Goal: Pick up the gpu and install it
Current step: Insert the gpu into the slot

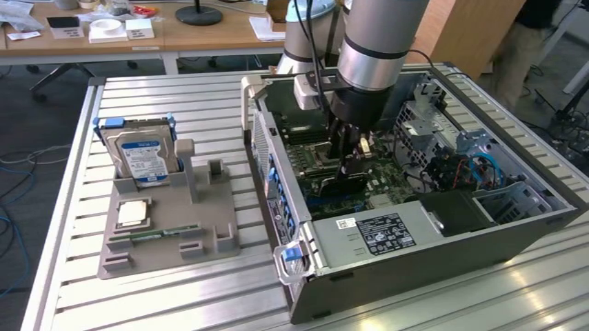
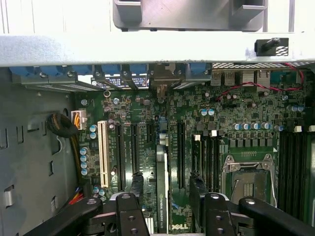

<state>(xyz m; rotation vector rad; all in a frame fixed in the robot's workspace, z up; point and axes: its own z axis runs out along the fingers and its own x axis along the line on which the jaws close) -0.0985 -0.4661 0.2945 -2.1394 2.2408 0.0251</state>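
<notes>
The gpu [image 2: 161,196] is seen edge-on as a slim dark strip, upright between the jaws, above the long slots of the motherboard [image 2: 236,123] inside the open case [image 1: 414,255]. The jaws are part open around the gpu, clear of its two flat faces; whether its lower edge is seated in a slot cannot be told. In the exterior view the gpu [image 1: 343,181] is found directly under the arm, near the middle of the case.

The card is judged to be light, stiff and fragile. It is best held across its flat faces near the upper edge, clear of the contact edge. Twisting is to be avoided, since a tilted card may bind in a slot.

The case lies on its side on a slatted metal tabletop [image 1: 184,289]. A grey tray [image 1: 216,238] is placed beside it, toward the exterior view's left, with a hard drive [image 1: 143,155] stood in it and a memory stick [image 1: 152,234] laid flat. Desks [image 1: 138,41] are seen behind, and cables [image 1: 14,165] on the floor.
</notes>
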